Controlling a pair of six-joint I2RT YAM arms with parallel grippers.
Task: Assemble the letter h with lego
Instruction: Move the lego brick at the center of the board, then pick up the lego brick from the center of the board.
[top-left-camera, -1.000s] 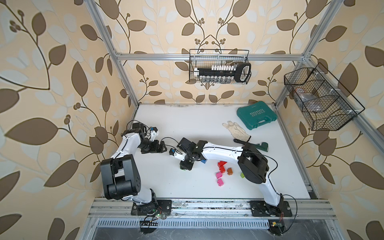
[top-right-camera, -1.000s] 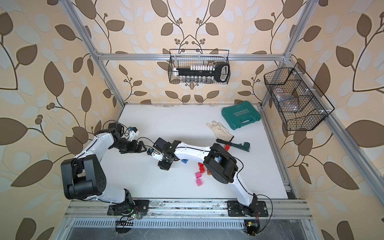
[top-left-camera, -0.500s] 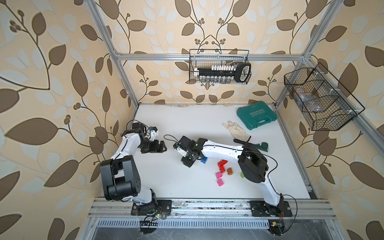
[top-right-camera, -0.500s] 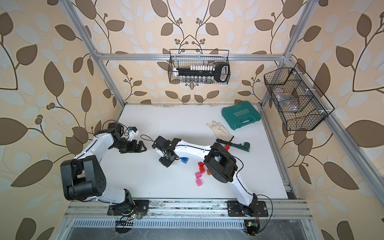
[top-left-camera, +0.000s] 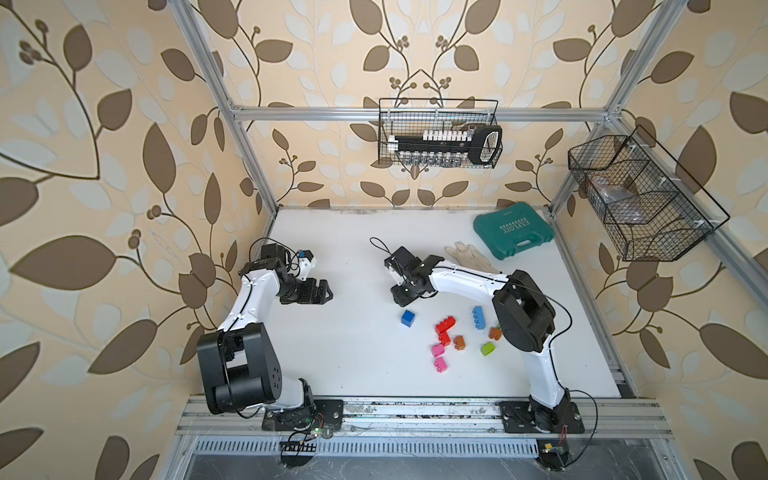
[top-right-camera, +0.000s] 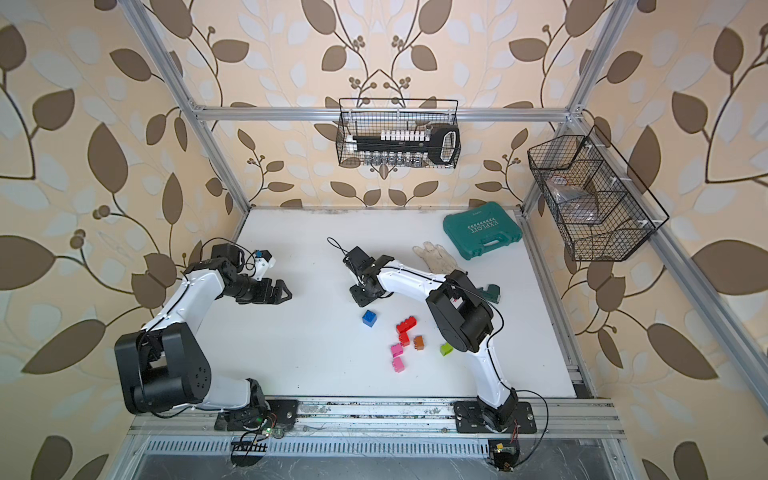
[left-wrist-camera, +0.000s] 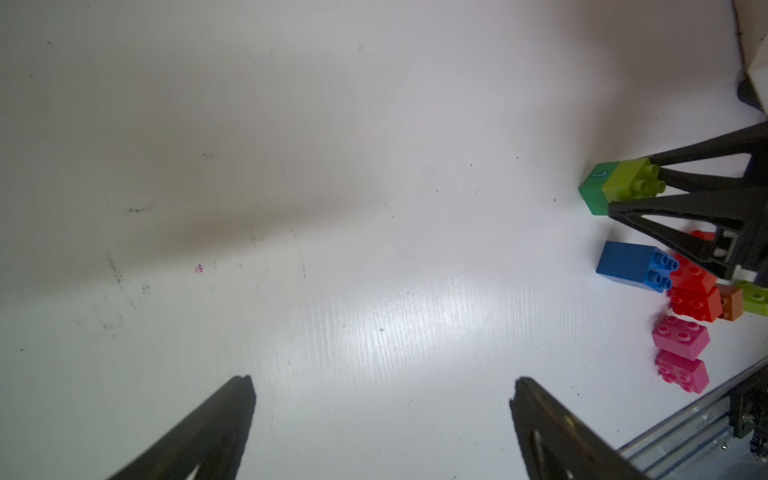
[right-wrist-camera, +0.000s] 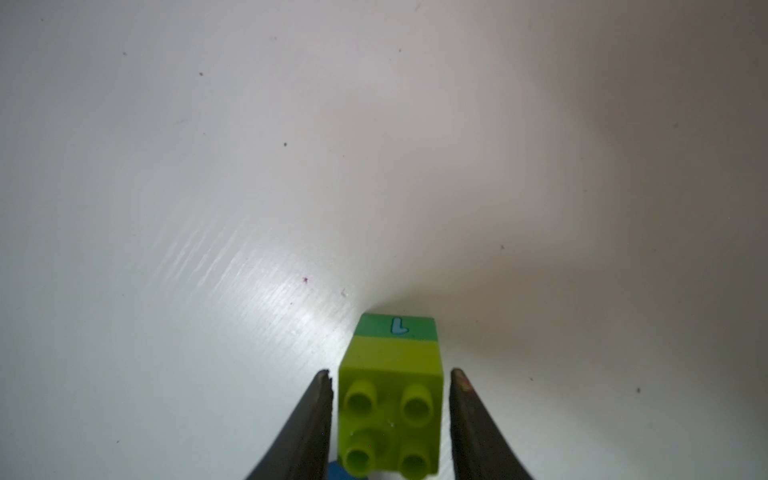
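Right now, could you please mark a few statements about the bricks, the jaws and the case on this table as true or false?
1. The left jaws stand wide open with nothing between them. True.
2. The lime brick between the right jaws is joined to a pink brick. False: it is joined to a green brick.
3. The blue brick lies apart from the red bricks. True.
4. The teal case stands open. False: its lid is shut.
5. The white glove lies on the table beside the case. True.
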